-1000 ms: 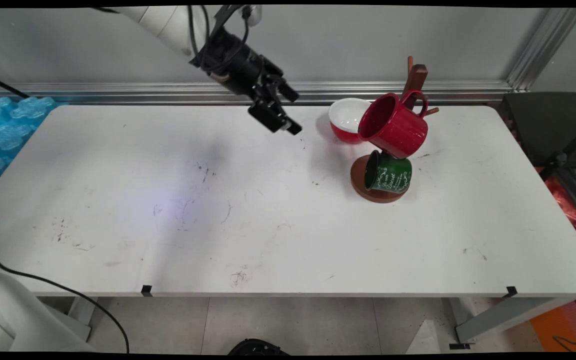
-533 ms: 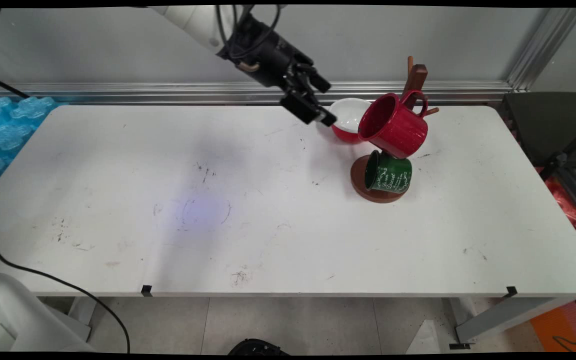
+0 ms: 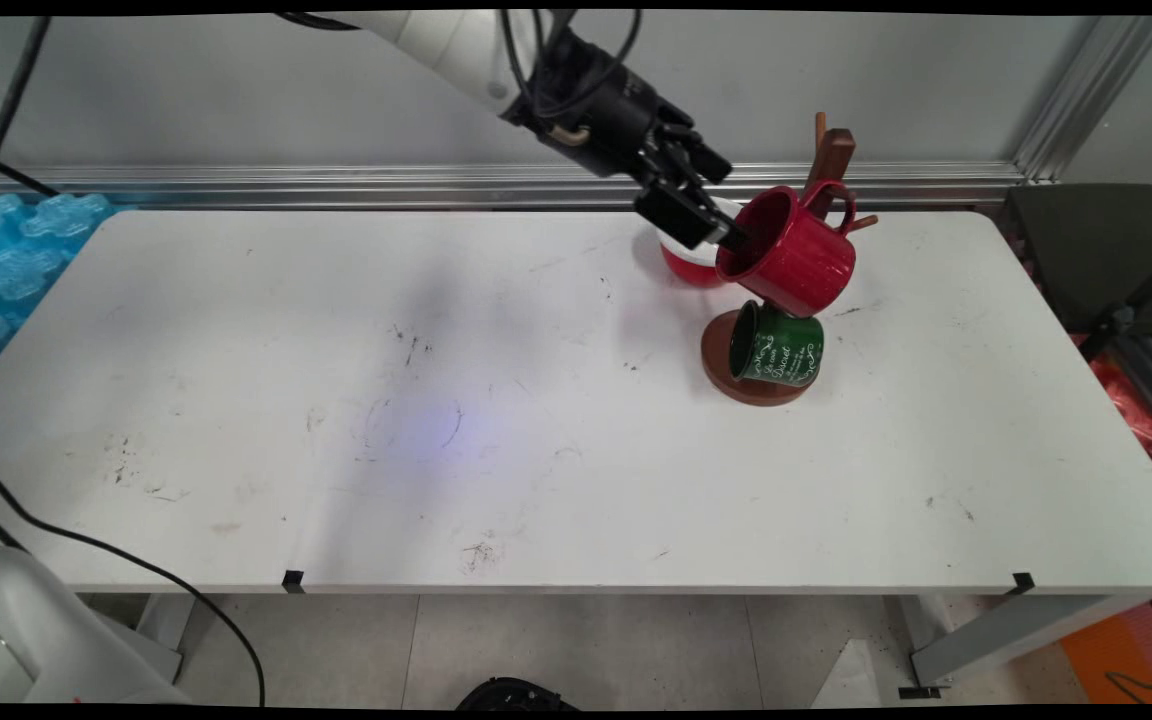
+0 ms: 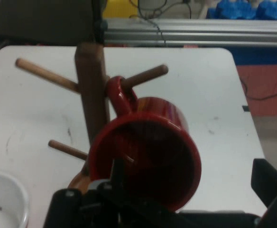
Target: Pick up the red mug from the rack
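You have a white table [image 3: 336, 350], scuffed with dark marks across its top. Standing on it toward the far right is a wooden mug tree [image 3: 829, 160] on a round brown base [image 3: 714, 355]. Just left of the tree, a little farther back, a red bowl [image 3: 686, 262] with a white inside sits on the table, near the base but apart from it. From the hand view, you see the tree's post [image 4: 92, 90] upright, and the bowl [image 4: 3, 199] beside it.
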You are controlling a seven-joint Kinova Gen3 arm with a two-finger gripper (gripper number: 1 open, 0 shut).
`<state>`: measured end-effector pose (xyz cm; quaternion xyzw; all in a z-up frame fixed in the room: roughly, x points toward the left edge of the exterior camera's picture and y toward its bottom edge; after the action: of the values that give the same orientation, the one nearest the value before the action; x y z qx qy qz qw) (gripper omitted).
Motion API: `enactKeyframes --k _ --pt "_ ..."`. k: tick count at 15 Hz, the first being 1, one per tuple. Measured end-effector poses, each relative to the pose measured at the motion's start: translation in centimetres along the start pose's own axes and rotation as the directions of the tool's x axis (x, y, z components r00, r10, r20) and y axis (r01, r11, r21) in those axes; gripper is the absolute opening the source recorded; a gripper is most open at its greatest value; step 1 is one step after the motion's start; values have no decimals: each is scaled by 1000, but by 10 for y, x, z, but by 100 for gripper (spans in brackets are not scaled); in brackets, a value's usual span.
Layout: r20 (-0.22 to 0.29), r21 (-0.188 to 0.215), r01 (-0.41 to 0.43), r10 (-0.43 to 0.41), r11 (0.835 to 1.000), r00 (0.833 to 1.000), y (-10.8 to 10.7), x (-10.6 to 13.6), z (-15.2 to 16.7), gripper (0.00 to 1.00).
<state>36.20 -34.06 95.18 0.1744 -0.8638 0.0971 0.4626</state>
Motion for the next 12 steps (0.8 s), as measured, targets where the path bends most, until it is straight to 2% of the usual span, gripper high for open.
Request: enactKeyframes --k 5,12 --pt "-22 -6 3 -3 1000 1000 5 0 23 100" --pt "-26 1 3 -3 1000 1000 7 -9 50 100"
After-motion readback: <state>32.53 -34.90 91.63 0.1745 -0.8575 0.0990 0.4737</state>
